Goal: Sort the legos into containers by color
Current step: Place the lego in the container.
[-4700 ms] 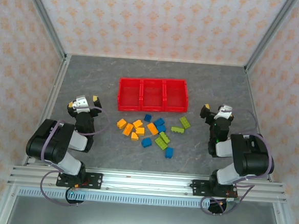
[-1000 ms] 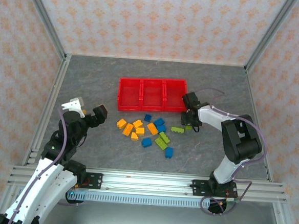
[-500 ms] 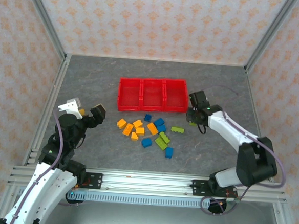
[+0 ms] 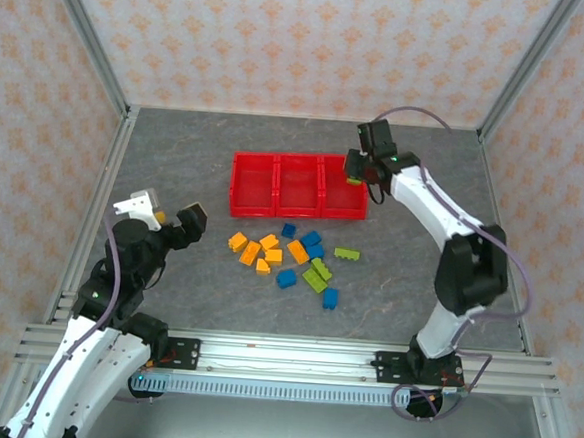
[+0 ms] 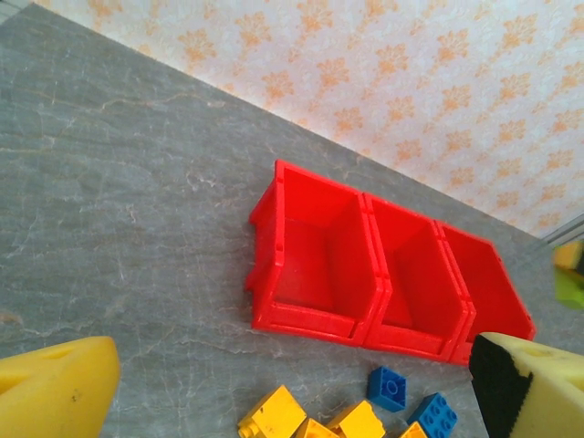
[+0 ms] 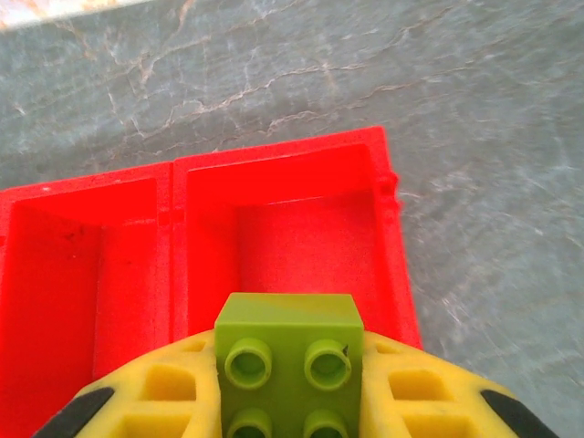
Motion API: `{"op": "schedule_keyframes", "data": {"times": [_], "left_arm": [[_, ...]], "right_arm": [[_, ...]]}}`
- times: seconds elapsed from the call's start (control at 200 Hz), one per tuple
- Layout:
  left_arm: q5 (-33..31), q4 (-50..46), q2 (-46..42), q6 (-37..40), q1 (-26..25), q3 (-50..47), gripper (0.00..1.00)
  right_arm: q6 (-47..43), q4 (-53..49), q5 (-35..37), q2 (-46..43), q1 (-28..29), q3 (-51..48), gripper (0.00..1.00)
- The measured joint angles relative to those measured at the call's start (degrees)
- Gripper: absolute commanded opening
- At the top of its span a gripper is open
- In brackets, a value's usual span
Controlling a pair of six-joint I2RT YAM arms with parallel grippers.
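Right tool [image 6: 287,397] pinches a lime lego [image 6: 285,324] over the end bin [image 6: 391,246] (red, open-top) — left tool [image 4: 165,213] spread.

Right wrist view: the lime green studded plastic brick [image 6: 287,360] is cut by the bottom edge, as are the yellow foam pads [image 6: 151,397] either side of it. The row of red plastic open-top bins [image 6: 391,228] is clipped at the left edge partway through its second bin. Left wrist view: the left gripper [image 5: 294,388] has its fingertips [image 5: 55,388] cropped at both bottom corners, the small orange plastic bricks [image 5: 272,415] and one blue plastic brick [image 5: 432,415] run off the bottom edge, and a yellow-and-lime scrap [image 5: 570,274] at the right edge is too cropped to identify.
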Motion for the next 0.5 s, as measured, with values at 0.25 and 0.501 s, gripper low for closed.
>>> {"op": "schedule_keyframes", "data": {"times": [0.25, 0.501], "left_arm": [[-3.10, -0.66, -5.55, 0.44, 0.02, -0.02, 0.99], [-4.13, -0.24, -6.29, 1.57, 0.02, -0.61, 0.99]], "right_arm": [[-2.89, -1.20, -2.23, 12.07, 0.02, 8.09, 0.25], [-3.50, -2.25, -2.19, 14.29, 0.17, 8.94, 0.44]]}}
